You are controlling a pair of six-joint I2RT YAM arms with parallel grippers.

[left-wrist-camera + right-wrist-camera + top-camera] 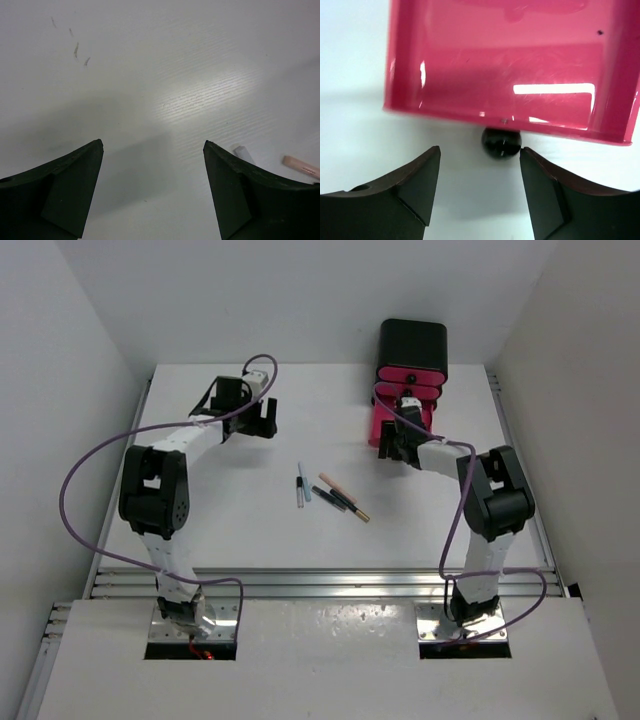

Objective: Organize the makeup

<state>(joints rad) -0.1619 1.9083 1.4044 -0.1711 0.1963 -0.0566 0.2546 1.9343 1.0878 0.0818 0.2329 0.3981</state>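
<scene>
Tabletop point(250, 530) under outstretched, splayed left pincer point(480, 150)

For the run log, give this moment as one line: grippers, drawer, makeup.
left gripper: open, over table | right gripper: open, at drawer knob | pink drawer: pulled out, nothing seen inside | makeup sticks: loose, mid-table

Thin makeup sticks point(330, 495): four or five, bunched close, hard to count, left of black box, nearer arm bases.
Black box point(412, 340): one.
Pink drawers point(403, 425) in box: three, it seems.
Round black knob point(501, 143) on open drawer: one.
Robot arms point(150, 490): two.
</scene>
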